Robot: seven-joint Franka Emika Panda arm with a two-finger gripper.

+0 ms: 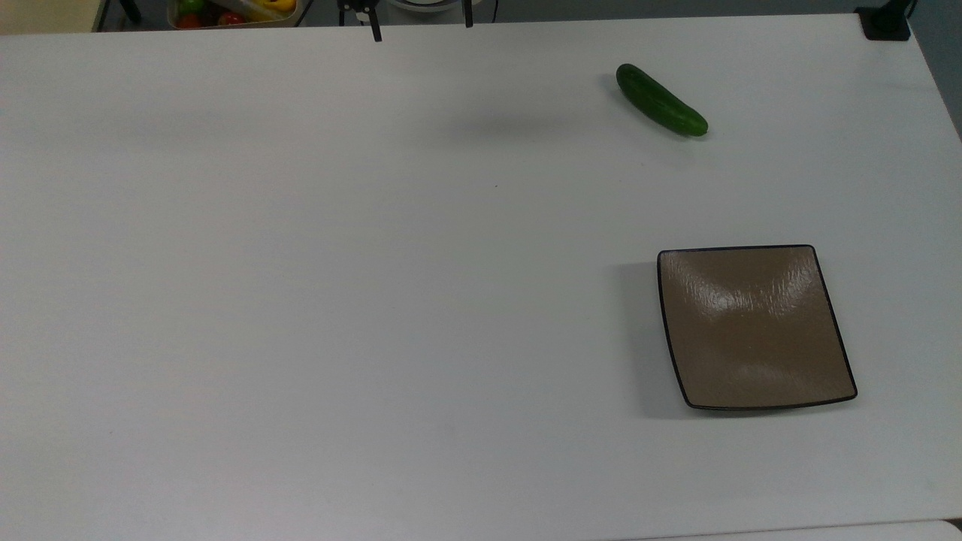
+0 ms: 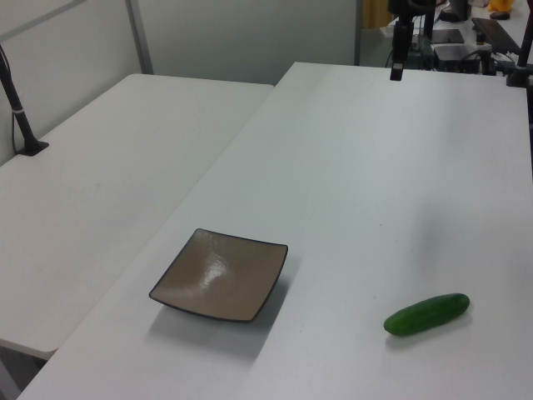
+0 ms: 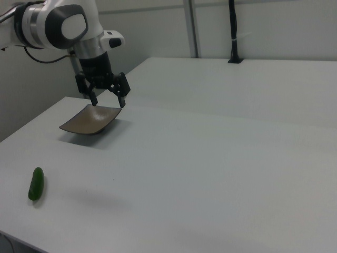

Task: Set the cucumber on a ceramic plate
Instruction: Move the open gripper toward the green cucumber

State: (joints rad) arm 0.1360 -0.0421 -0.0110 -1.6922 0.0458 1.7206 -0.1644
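My jaws [image 3: 108, 99] hang open above the white table [image 3: 210, 168], both black fingers [image 3: 121, 99] pointing down, holding nothing. Behind them in the right view lies the brown ceramic plate [image 3: 87, 122], bare. The cucumber [image 3: 36, 184] rests on the table near the right view's lower left, well apart from the plate.

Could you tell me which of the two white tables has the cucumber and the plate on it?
The larger table, on the left view's right, holds both the cucumber and the square brown plate; the adjoining table on the left view's left carries neither.
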